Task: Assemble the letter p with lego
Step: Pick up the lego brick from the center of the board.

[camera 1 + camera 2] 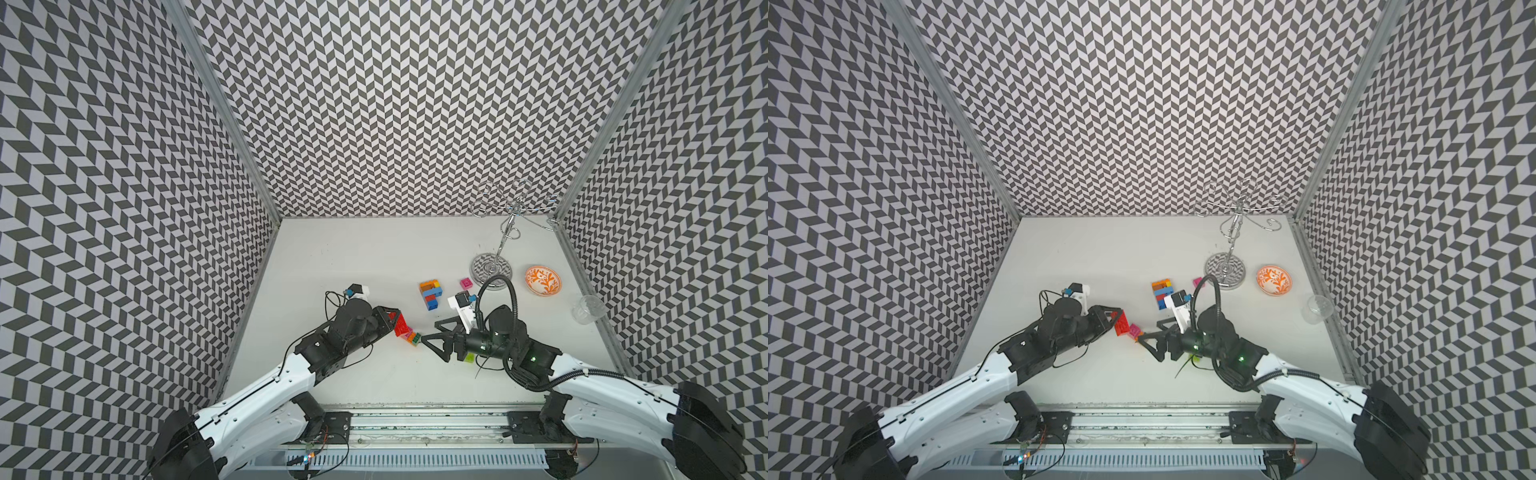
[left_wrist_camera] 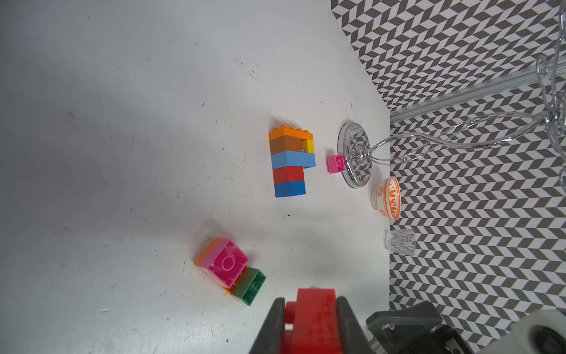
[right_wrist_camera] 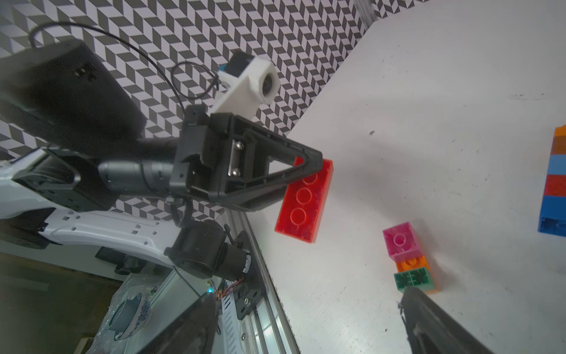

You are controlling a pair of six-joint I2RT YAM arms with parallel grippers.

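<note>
The left fingers (image 3: 309, 167) are clenched on one end of a long red brick (image 3: 303, 202), holding it tilted low over the table (image 1: 374, 257) just beside a small pink, orange and green clump (image 1: 411, 336). The right fingers (image 1: 430, 331) stand spread and empty on the clump's other side. Gripped only at its end, that brick looks likely to swivel or slip if pressed down, and the spread fingers could knock the clump; the coloured stack (image 1: 430, 294) lies loose farther back, so a push there would probably slide it.
</note>
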